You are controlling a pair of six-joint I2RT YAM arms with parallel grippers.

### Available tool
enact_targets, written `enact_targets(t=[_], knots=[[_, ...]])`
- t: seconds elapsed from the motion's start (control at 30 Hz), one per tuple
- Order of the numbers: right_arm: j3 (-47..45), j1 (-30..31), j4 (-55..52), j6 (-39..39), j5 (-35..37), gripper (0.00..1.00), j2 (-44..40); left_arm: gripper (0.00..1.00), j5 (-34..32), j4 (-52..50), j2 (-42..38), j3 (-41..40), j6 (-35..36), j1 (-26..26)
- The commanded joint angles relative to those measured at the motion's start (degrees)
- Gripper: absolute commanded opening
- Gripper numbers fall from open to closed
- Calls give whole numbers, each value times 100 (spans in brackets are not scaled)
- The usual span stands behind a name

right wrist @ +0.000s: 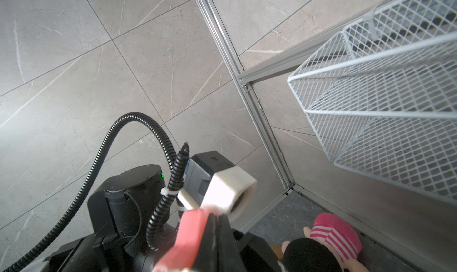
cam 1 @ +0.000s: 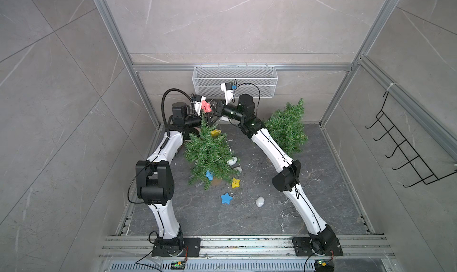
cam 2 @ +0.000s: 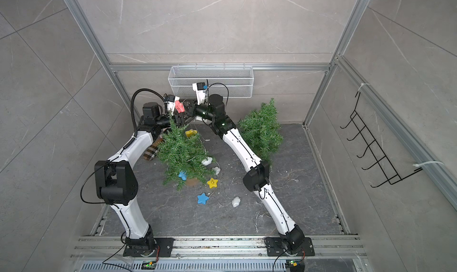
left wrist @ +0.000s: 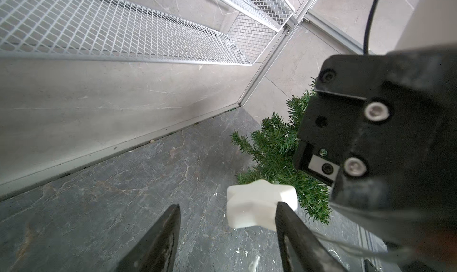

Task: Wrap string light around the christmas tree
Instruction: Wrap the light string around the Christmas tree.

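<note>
Wrap appears partly done | tree [cam 1: 210, 154] near surface [cam 1: 197, 216] centre, few stars [cam 1: 215, 132] in branches | string light [cam 1: 226, 198] loose toward front edge | right jaws clamp pink star [right wrist: 190, 233] at treetop | left jaws apart

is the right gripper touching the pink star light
Touching. The right wrist view shows the pink star light lying flush against the side of the right gripper, whose fingers are closed, with no gap between them.
</note>
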Motion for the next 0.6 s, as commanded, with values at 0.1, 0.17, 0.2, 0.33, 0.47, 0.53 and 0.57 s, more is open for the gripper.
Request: enact_targets(t=[0.1,0.17,0.2,0.33,0.47,0.53,0.57], knots=[[215,64,84,141,-257,3,110,43,-337,711,64,3,-608,-41],[205,60,26,111,-253,3,92,37,-404,764,82,52,-746,-45],[205,52,25,112,-254,3,95,35,-378,815,79,49,-798,-45],[336,26,-381,-32,-105,7,81,33,-540,201,-25,57,-457,-19],[405,-41,-1332,-495,-238,15,-72,43,-863,-270,-438,-311,-213,258],[363,-20,-1643,-633,-394,19,-145,45,-850,-197,-616,-494,-214,330],[340,-19,-1766,-640,-393,23,-170,45,-811,-212,-656,-517,-197,341]])
